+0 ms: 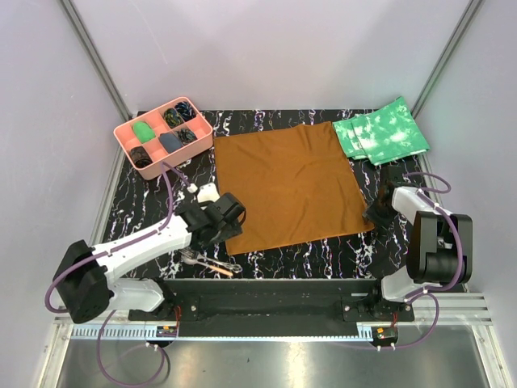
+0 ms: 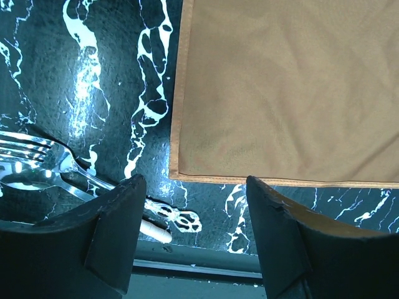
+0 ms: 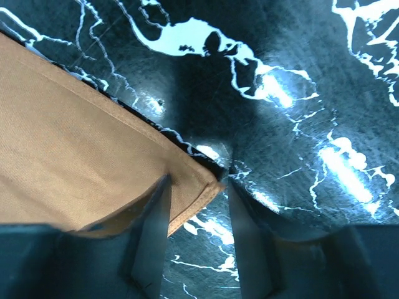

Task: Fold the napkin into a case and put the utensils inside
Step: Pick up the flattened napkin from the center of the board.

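The rust-brown napkin (image 1: 287, 186) lies spread flat in the middle of the black marbled table. My left gripper (image 1: 234, 214) is open and empty, just off the napkin's near-left corner (image 2: 177, 173); in the left wrist view it (image 2: 194, 184) hovers over the bare table by that corner. My right gripper (image 1: 373, 214) is open, its fingers (image 3: 156, 230) on either side of the near-right corner (image 3: 209, 180). The silver fork (image 2: 37, 156) and the slim piece with the orange-tan end (image 1: 220, 267) lie together near the front edge, left of the napkin. No folded case shows.
A pink compartment tray (image 1: 128, 139) with small items stands at the back left. Green mottled cloths (image 1: 381, 131) lie at the back right. The table's front edge (image 2: 199, 265) is just behind my left fingers.
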Available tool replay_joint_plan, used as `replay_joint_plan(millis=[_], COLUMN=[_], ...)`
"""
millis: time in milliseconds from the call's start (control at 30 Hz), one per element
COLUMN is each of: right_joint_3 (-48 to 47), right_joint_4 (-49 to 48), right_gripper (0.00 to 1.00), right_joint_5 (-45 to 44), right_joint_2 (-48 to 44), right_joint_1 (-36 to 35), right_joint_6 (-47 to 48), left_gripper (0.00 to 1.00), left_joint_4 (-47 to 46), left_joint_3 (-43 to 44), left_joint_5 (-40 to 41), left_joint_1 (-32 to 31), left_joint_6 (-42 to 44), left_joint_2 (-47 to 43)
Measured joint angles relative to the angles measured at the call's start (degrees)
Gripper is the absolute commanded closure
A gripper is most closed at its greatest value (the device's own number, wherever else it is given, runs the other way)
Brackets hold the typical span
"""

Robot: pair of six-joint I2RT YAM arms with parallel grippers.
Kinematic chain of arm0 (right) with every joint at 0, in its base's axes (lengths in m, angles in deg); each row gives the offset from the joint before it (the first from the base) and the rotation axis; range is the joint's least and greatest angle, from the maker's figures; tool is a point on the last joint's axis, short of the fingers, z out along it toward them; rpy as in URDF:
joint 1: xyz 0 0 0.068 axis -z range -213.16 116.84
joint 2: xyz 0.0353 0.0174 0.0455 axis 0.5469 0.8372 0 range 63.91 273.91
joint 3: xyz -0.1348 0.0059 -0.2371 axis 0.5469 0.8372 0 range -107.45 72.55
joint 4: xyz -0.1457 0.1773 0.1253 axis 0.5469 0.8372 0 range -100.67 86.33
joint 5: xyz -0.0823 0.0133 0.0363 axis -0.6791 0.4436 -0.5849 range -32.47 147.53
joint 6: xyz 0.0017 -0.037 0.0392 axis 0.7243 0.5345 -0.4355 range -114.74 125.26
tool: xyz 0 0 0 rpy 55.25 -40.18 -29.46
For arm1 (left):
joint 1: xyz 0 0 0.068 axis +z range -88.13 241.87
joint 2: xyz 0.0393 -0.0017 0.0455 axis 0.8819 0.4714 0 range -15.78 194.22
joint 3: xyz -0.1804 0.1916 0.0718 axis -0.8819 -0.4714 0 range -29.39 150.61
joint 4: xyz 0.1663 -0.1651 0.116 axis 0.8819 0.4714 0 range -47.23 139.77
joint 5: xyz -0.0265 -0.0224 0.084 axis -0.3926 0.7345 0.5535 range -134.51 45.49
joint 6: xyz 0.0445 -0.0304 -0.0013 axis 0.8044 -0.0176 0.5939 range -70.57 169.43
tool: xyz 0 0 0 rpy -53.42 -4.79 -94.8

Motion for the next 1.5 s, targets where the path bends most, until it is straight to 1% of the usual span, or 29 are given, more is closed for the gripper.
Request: replay_joint_plan(millis=[33,100,267,300,400,433,467,500,533,633,733,933,1067,1200,1267,1300,1367,1400,1500], right_joint_3=[0.02,0.02,0.13,0.39,1.09,1.33,1.49,1.62,1.68,2.01,2.25,2.56,3.1,3.39,3.63,3.74,4.0,4.09,4.24], right_joint_4=[0.07,0.09,-0.26,-0.55,-1.29,-1.51,-1.68,-1.9,-2.01,-2.45,-2.67,-2.84,-3.06,-3.08,-3.08,-3.1,-3.06,-3.06,-2.99], right_gripper=[0.71,0.74,0.79,0.82,0.87,0.92,0.94,0.95,0.96,0.99,1.0,1.0,1.0,1.0,1.0,1.0,1.0,1.0,1.0], right_joint_5=[0.07,0.28,1.07,1.09,1.27,1.44,1.6,1.79,2.08,2.51,2.62,2.89,3.21,3.58,3.63,3.61,3.58,3.58,3.65], right_joint_2=[0.0,0.07,-0.02,-0.28,-0.96,-1.18,-1.31,-1.4,-1.46,-1.73,-1.97,-2.29,-2.84,-3.21,-3.5,-3.69,-4.22,-4.46,-5.62], right_joint_1=[0.28,0.61,0.92,0.92,0.92,0.92,0.92,0.92,0.92,0.92,0.92,0.92,0.92,0.92,0.92,0.92,0.92,0.92,0.92], right_joint_6=[0.0,0.02,0.02,0.02,0.0,-0.02,0.0,0.02,0.09,0.09,0.11,0.24,0.24,0.26,0.24,0.24,0.22,0.22,0.07], left_gripper=[0.32,0.32,0.33,0.36,0.4,0.41,0.42,0.45,0.49,0.51,0.57,0.57,0.52,0.52,0.56,0.65,0.7,0.76,0.84], left_joint_4=[-0.02,-0.09,-0.68,-0.81,-1.44,-1.62,-1.81,-1.95,-2.05,-2.34,-2.38,-2.75,-3.13,-3.87,-4.39,-4.26,-4.24,-4.42,-4.74], left_joint_3=[-0.15,-0.52,-1.22,-1.22,-1.22,-1.2,-1.18,-1.16,-1.16,-1.09,-1.07,-0.68,-0.68,-0.79,-1.16,-1.33,-1.73,-1.97,-2.93], left_joint_5=[-0.02,-0.02,-0.28,-0.48,-1.09,-1.42,-1.77,-2.01,-2.25,-2.67,-2.86,-3.65,-4.46,-5.07,-5.35,-5.31,-5.29,-5.25,-4.96], left_joint_1=[-0.04,-0.15,-0.2,-0.22,-0.2,-0.22,-0.22,-0.22,-0.22,-0.28,-0.37,-0.76,-0.96,-0.96,-1.01,-1.03,-1.01,-0.98,-0.98], left_joint_6=[-0.24,-0.68,-1.77,-1.79,-1.77,-1.73,-1.7,-1.7,-1.68,-1.75,-2.19,-3.19,-4.15,-5.22,-6.03,-6.32,-7.06,-7.43,-8.22], left_joint_2=[0.04,0.35,2.32,2.86,4.96,6.14,7.23,8.07,9.03,11.15,12.37,15.63,16.94,16.96,17.03,17.09,16.9,16.76,15.78])
